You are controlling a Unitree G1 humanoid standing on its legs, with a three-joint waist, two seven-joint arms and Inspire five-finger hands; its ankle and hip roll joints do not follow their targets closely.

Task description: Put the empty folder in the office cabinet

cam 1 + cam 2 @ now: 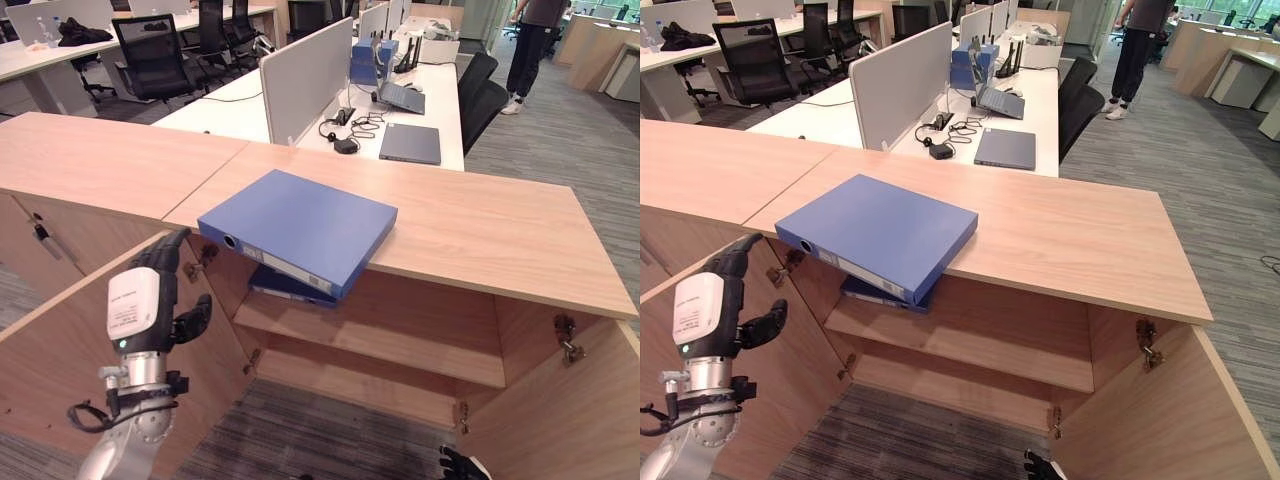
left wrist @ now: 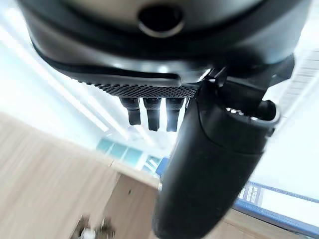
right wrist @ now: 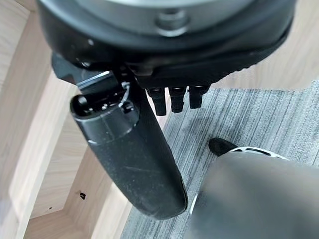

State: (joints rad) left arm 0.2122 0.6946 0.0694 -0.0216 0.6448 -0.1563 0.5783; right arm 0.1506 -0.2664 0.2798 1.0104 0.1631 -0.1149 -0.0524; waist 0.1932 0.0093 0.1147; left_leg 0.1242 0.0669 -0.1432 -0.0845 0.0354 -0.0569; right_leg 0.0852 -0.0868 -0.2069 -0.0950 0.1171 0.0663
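Dark and empty, the left hand [image 1: 150, 300] is raised by the open left door [image 1: 70, 350], fingers loosely straight; the right hand [image 3: 149, 149] hangs low over the carpet [image 3: 259, 114], fingers likewise uncurled. Past them, the blue folder [image 1: 300, 225] lies on the cabinet top [image 1: 480, 235], one corner jutting over the edge above a second folder [image 1: 285, 287] on the shelf [image 1: 400, 335]. A one-handed pull could tip it to the floor.

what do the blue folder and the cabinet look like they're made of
Blue folder: probably plastic-coated board, matte blue with a smooth even cover and a metal-looking ring hole on the spine. Cabinet: looks like wood-grain laminate board, light brown and matte, with straight printed-looking grain; solid wood can't be ruled out.
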